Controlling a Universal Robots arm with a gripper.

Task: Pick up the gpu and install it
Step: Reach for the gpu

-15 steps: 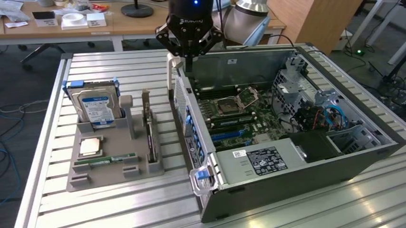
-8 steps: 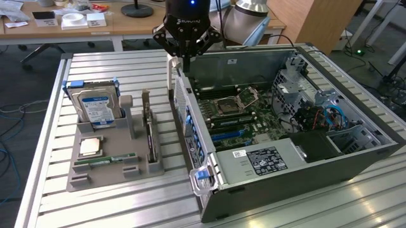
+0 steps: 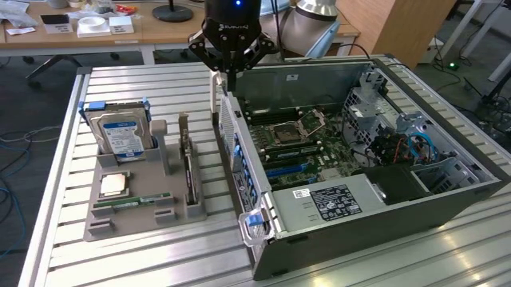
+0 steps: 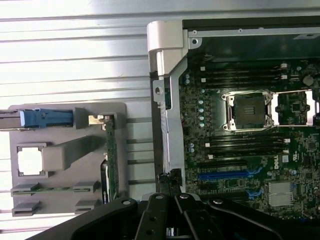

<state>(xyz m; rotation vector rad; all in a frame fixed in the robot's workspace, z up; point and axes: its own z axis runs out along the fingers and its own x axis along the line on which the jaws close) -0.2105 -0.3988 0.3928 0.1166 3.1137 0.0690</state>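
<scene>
The gpu [image 3: 189, 173] stands on edge in a slot of the grey holder tray [image 3: 136, 224], on the side nearest the open computer case [image 3: 359, 239]. From the wrist view it is a thin greenish-brown strip, the gpu [image 4: 111, 160], on the tray [image 4: 125, 112]. My gripper [image 3: 226, 73] hangs shut and holds nothing, above the case's near wall and beyond the far end of the card. Its black fingers [image 4: 165, 212] are pressed together over that wall. The motherboard [image 3: 295, 137] lies exposed, with blue slots [image 4: 225, 175].
The tray also holds a silver hard drive with a blue label [image 3: 119, 134], a processor chip [image 3: 114, 184] and a green RAM stick [image 3: 131, 201]. A grey post [image 3: 164, 146] rises beside the card. A drive cage with cables [image 3: 399, 140] sits in the case.
</scene>
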